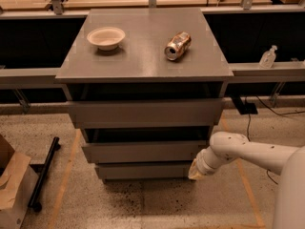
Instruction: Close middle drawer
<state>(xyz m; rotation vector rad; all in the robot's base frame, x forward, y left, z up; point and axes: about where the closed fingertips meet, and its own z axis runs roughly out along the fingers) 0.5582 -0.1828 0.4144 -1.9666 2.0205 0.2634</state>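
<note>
The grey cabinet [143, 61] has three fronts. The middle drawer [143, 151] is a wide, flat grey front without a handle. It sits nearly in line with the top front [143, 112], with a narrow dark gap above it. My gripper [195, 171] is at the end of the white arm [248, 151], low at the cabinet's right side. It is at the right end of the middle drawer's front and beside the lowest front [143, 171]. Whether it touches the drawer is not clear.
A white bowl [106, 37] and a crushed can [177, 45] lie on the cabinet top. A cardboard box [12, 190] and a black bar [44, 173] are on the floor at the left. A bottle [268, 57] stands on the right ledge, with cables [248, 113] below it.
</note>
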